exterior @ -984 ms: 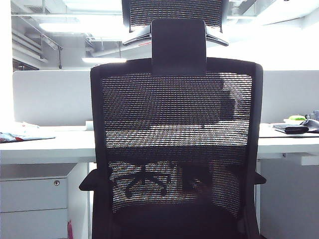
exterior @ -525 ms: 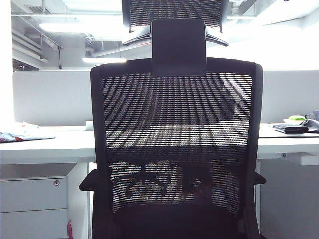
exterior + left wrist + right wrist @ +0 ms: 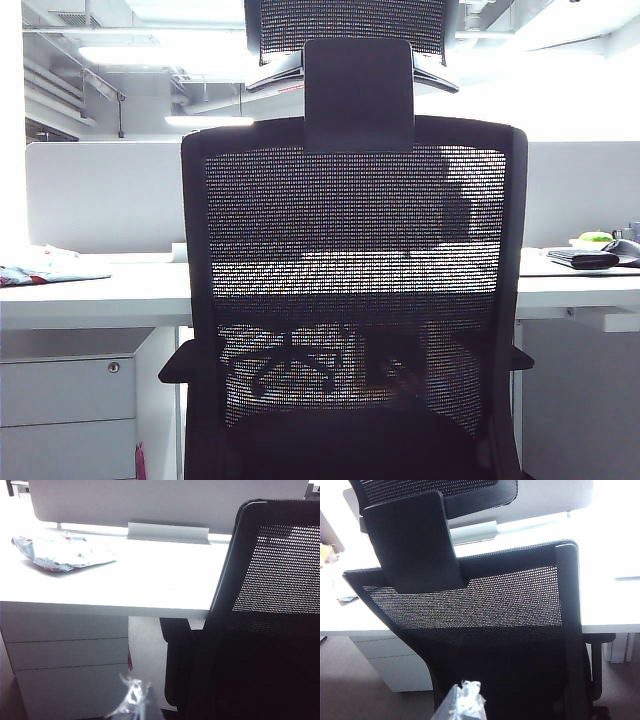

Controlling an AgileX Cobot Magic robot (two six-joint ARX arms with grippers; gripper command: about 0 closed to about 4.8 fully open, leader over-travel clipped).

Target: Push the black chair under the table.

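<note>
The chair [image 3: 355, 300] stands square to the table [image 3: 90, 295], its mesh back filling the middle of the exterior view and its seat apparently still out from under the tabletop's front edge, though the mesh hides how far. The drawer unit [image 3: 70, 400] sits under the table's left end, close beside the chair's left armrest [image 3: 178, 365]. Neither arm shows in the exterior view. The left gripper [image 3: 131, 700] appears only as a blurred glinting tip, low, beside the chair's left edge and in front of the drawers; the right gripper [image 3: 465, 700] is a similar blurred tip low behind the backrest. I cannot tell how wide either pair of fingers stands, and neither seems to touch the chair. A crumpled packet [image 3: 62, 552] lies on the tabletop's left part. The risk from here is an off-centre push: pressing one side of the back would swivel the chair, steering an armrest into the drawer unit or jamming it against the tabletop's edge. Fingers could also snag in the yielding mesh.
</note>
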